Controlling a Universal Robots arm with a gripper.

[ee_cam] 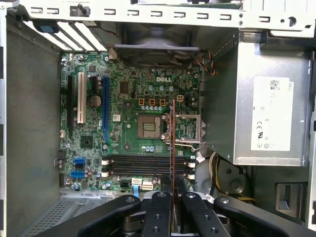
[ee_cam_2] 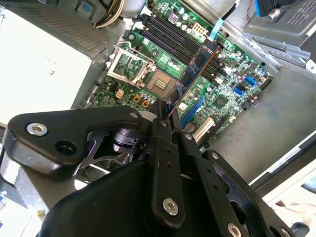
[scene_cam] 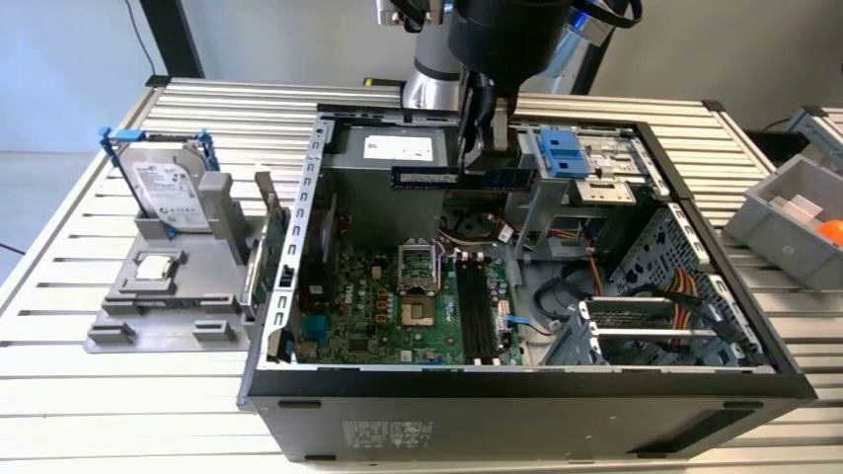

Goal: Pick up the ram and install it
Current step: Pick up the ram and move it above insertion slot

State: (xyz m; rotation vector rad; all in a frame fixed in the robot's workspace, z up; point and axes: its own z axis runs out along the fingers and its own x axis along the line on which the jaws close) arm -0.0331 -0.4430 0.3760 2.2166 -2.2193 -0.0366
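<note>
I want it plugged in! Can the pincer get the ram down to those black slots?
Probably yes: the pincer holds the ram over the open case, and nothing covers the slots.

A white printed label (ee_cam: 271, 114) is seen on the grey power supply (ee_cam: 227, 108) in the first wrist view; its black lettering and marks are too fine to be read. Short white lettering (ee_cam: 163, 79) is printed on the green motherboard (ee_cam: 128, 123). In the exterior view, a drive label (scene_cam: 166, 193) is borne by the hard drive (scene_cam: 185, 158), and a grey sticker (scene_cam: 390, 434) by the computer case (scene_cam: 554, 415); neither is legible. Print is carried by the ram (ee_cam_2: 195, 69), but it is too small to be read.
</note>
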